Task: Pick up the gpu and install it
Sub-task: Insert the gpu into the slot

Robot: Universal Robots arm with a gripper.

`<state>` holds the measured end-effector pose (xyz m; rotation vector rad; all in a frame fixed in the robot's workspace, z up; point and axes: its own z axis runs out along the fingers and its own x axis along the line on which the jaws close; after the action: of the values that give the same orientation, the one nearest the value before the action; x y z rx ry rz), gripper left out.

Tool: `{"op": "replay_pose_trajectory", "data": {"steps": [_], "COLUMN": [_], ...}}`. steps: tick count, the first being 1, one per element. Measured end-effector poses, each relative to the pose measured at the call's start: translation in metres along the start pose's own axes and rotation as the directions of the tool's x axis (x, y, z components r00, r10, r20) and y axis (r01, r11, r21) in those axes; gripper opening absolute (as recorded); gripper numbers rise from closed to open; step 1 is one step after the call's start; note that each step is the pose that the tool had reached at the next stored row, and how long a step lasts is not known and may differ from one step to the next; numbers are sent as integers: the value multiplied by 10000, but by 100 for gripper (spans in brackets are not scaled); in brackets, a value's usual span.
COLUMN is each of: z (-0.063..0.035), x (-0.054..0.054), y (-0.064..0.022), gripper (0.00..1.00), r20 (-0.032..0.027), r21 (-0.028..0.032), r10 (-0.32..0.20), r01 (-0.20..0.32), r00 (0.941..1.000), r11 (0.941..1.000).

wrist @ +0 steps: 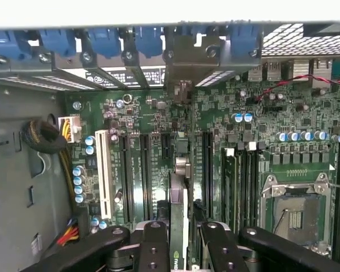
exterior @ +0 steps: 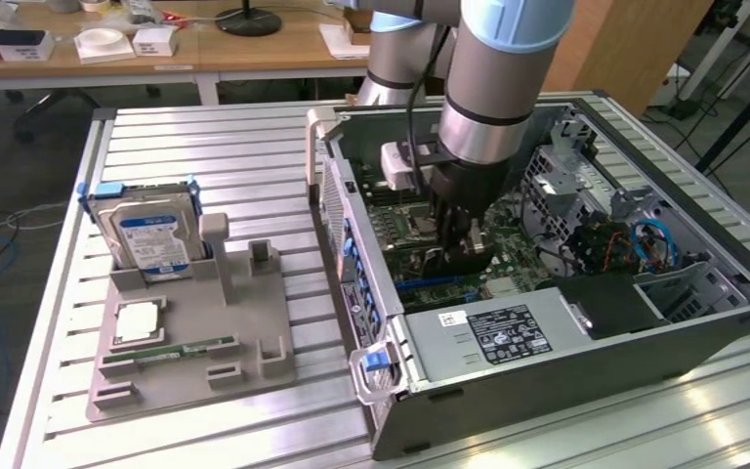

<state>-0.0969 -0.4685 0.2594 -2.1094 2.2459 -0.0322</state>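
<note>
inside open pc case (exterior: 687, 322): gripper (wrist: 179, 232) clamped on gpu (wrist: 180, 215) (edge-on, mostly hidden) over motherboard (wrist: 153, 113).

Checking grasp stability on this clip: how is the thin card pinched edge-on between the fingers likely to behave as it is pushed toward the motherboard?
The thin green-edged gpu card, held edge-on by the black fingers, looks stiff, probably not floppy. Being thin, it may tilt if pushed off-line. Its bare circuitry over the green motherboard suggests fragility.
</note>
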Motion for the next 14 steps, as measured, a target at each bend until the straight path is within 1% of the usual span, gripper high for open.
{"op": "replay_pose_trajectory", "data": {"steps": [2, 6, 7, 9, 10, 13, 14], "z": [2, 5, 8, 14, 13, 14, 19], "x": [-5, 10, 11, 12, 9, 9, 7], "y": [0, -31, -29, 3, 4, -3, -1], "gripper": [26, 26, 26, 26, 26, 26, 26], "r20": [-1, -3, -2, -1, -4, -11, -10], "r21": [-7, -25, -27, -25, -36, -98, -102], "r10": [0, 2, 4, 13, 30, 47, 52], "r01": [0, -2, -4, -13, -30, -47, -53], "r00": [10000, 10000, 10000, 10000, 10000, 10000, 10000], "r11": [10000, 10000, 10000, 10000, 10000, 9999, 9999]}}
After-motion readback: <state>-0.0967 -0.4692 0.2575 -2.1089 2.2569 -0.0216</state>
